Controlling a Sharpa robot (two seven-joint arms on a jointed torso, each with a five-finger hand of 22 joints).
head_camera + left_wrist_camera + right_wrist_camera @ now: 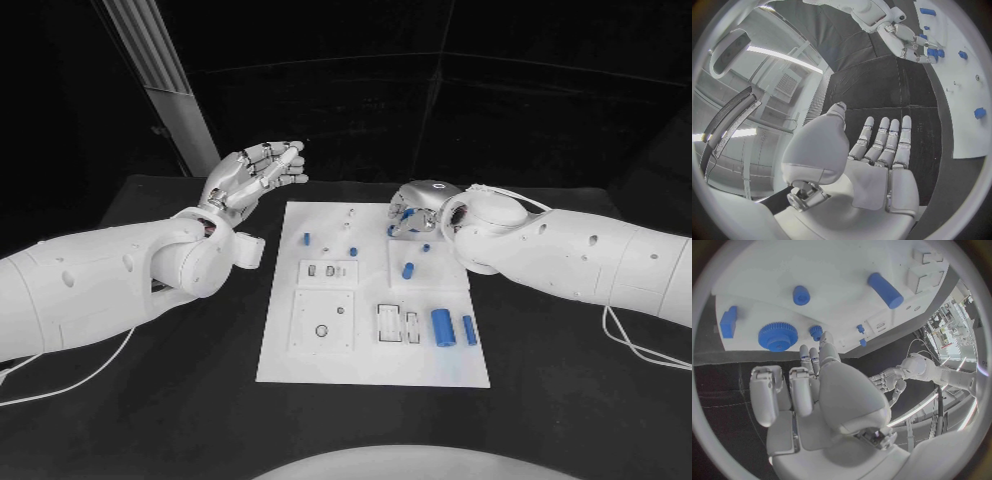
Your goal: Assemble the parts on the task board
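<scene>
The right hand [414, 208], fingers curled over the task board's [372, 360] far edge and apparently holding nothing, hovers nearest the blue gear [777, 335], while the left hand [255, 174] waits open off-board.

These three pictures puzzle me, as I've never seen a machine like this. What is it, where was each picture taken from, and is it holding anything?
It is a robot with two white arms, each ending in a silver robot hand. The square picture looks down from a camera on its head at a black table. The two round pictures come from cameras at its wrists, behind each hand, so the lines in them bend.

On the table lies a white task board carrying small blue parts, such as two blue cylinders lying side by side and, in the right wrist view, a blue gear.

The left robot hand is raised beside the board's far corner, fingers straight, holding nothing. The right robot hand hangs over the board's far end near the gear; whether it touches or holds a part, I cannot tell.
</scene>
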